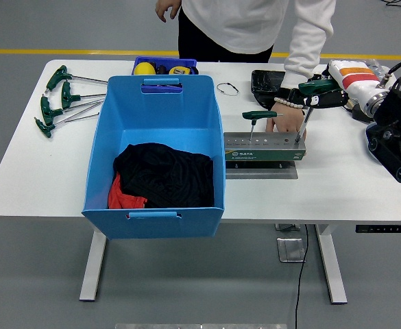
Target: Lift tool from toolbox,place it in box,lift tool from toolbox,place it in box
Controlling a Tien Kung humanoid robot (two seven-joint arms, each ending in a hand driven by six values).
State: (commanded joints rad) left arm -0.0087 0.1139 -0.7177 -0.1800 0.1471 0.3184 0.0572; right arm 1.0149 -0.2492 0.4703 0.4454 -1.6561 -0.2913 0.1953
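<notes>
Right hand (321,92) clamped on green T-handle tool (308,103), shaft tip in toolbox (264,149) below; person's hand (286,123) just beside, steadying toolbox.

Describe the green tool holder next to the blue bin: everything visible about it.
The tool holder is a long, low, green-grey block, metal by its look, with a row of small holes along its top and white lettering on the front. It sits on a flat grey plate on the white table, just right of the blue bin. Two green T-handle wrenches stand in it: one left of centre, one at the right end held by the robot's right hand. A person's hand rests behind it.
</notes>
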